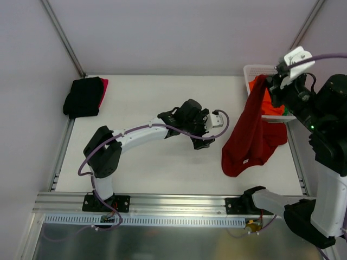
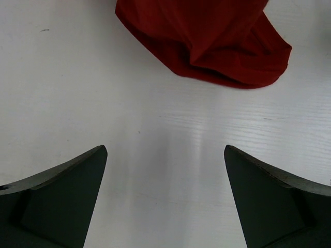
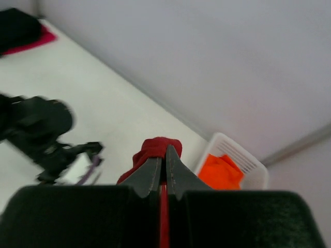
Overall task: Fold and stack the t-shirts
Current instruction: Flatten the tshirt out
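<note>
Where it hangs from the right gripper (image 3: 163, 151), whose jaws are pinched tight on its bunched top edge, the dark red t-shirt (image 1: 254, 135) droops beside the white basket (image 1: 252, 70), lower end resting on the table (image 1: 152, 92). Near that end the left gripper (image 2: 164, 151) stands spread wide over the table, holding nothing. Far left corner: black t-shirt (image 1: 82, 97) folded atop a bright red t-shirt (image 1: 104, 86); orange t-shirt (image 3: 220, 173) in the basket.

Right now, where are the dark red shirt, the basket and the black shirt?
dark red shirt (image 1: 254, 132): top view, middle of the hanging cloth.
basket (image 1: 258, 69): top view, far rim.
black shirt (image 1: 82, 97): top view, centre of the folded cloth.
</note>
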